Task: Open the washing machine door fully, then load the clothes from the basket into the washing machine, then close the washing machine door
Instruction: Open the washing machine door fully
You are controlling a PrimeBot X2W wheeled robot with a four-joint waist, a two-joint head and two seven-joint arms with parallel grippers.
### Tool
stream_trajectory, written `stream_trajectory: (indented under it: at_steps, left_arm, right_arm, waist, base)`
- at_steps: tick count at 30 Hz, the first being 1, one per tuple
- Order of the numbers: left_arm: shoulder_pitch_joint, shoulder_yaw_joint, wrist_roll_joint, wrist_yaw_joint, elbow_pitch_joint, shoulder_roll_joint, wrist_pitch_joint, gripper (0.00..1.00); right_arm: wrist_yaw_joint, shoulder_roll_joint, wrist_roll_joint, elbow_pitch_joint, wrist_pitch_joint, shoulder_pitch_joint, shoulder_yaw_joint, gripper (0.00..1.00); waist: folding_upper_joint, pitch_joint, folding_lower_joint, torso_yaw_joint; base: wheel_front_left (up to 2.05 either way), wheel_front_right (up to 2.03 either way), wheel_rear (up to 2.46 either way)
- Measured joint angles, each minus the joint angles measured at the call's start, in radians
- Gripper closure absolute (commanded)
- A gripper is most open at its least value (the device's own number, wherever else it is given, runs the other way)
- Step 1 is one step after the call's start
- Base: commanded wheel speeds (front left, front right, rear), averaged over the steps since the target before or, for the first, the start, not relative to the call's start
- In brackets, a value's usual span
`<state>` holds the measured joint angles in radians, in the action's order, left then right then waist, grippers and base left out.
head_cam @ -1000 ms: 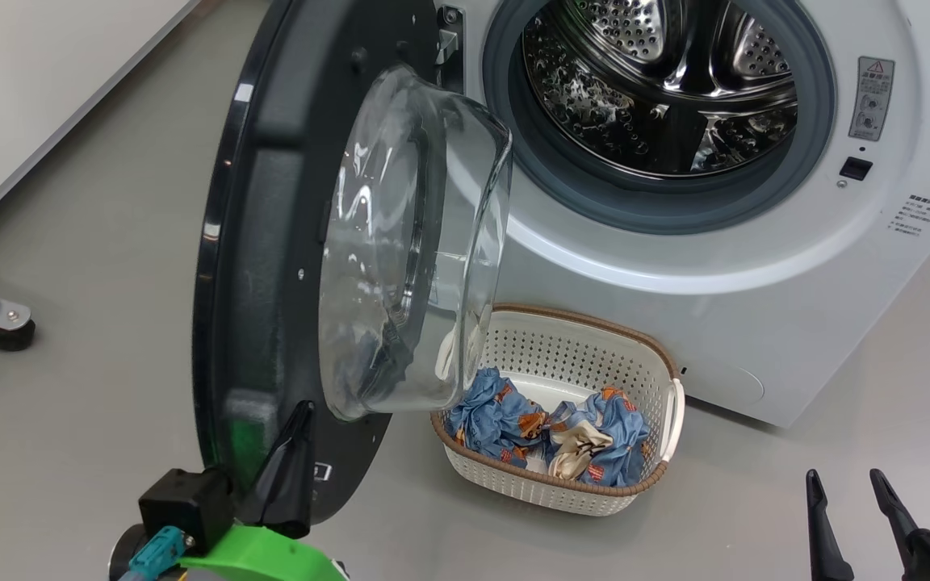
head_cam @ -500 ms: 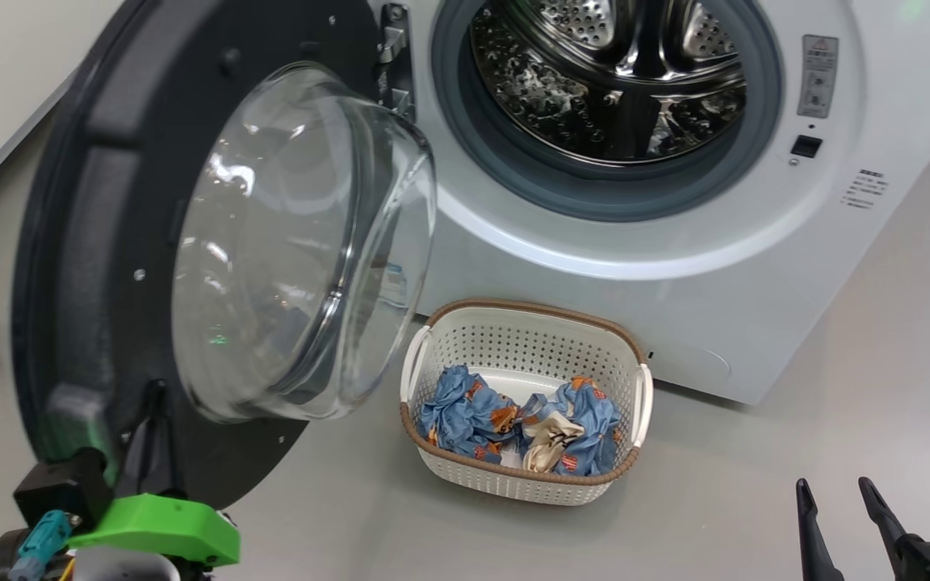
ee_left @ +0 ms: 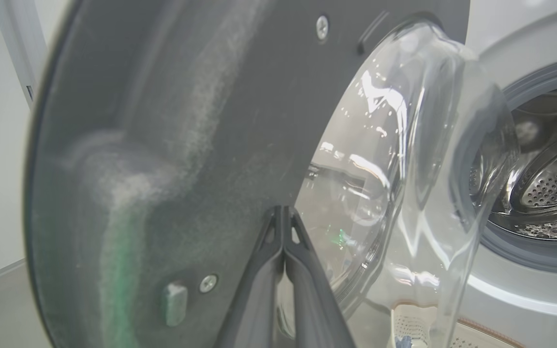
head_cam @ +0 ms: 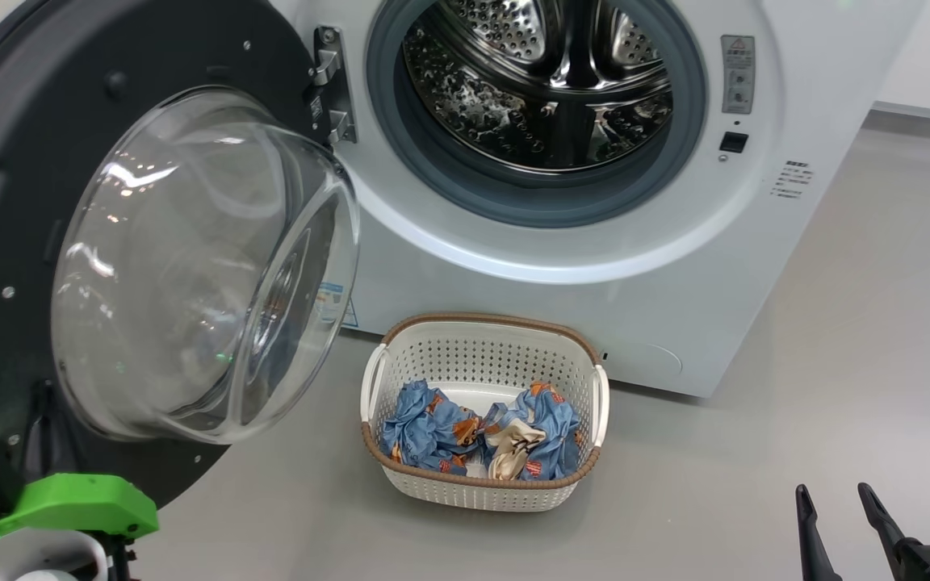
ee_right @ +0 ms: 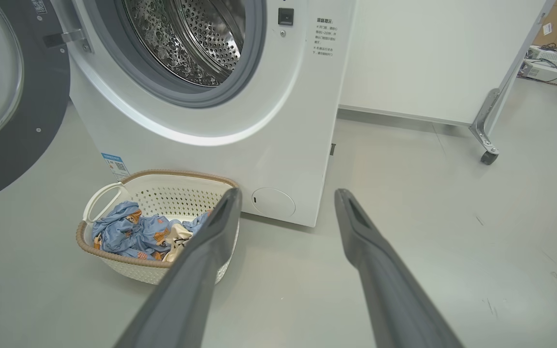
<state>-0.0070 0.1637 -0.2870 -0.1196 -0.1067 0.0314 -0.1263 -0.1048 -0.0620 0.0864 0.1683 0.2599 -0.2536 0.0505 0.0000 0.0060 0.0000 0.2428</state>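
The white washing machine (head_cam: 562,274) stands with its steel drum (head_cam: 538,89) exposed. Its black washing machine door (head_cam: 13,202), with the clear glass bowl (head_cam: 190,266), hangs wide open to the left on its metal hinge (head_cam: 328,81). My left gripper (ee_left: 283,212) is shut, with nothing held, and its tips rest against the door's inner face (ee_left: 186,121) beside the bowl. The cream basket (head_cam: 481,335) sits on the floor before the machine, with the blue bear-print clothes (head_cam: 433,424) inside. My right gripper (head_cam: 832,504) is open at the lower right, well short of the basket (ee_right: 186,175).
Grey floor (head_cam: 836,363) stretches to the right of the machine and basket. A white wall panel (ee_right: 428,53) stands beside the washer, and a metal leg with a castor (ee_right: 489,157) rests on the floor further right.
The door has swung further open to the left, with my shut left gripper following its lower inner face. The head camera has shifted too. The right gripper stays open.
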Motion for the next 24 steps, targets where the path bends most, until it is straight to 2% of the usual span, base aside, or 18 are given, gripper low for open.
stream_trajectory:
  at_steps: [11,24]
  left_arm:
    - [-0.095,0.083,0.027,0.000,-0.132,0.008,-0.035,1.00]
    - [-0.185,0.161,0.077,0.000,-0.284,0.068,-0.062,1.00]
  right_arm:
    - [0.000,0.000,0.000,0.002,0.000,-0.002,0.011,0.00]
    - [-0.008,0.000,-0.001,0.012,0.000,-0.002,0.007,0.00]
  waist:
    - [0.0000,-0.014,0.0000,-0.039]
    - [0.0000,-0.018,0.0000,-0.055]
  base:
    - [0.00,0.00,0.00]
    - [0.00,0.00,0.00]
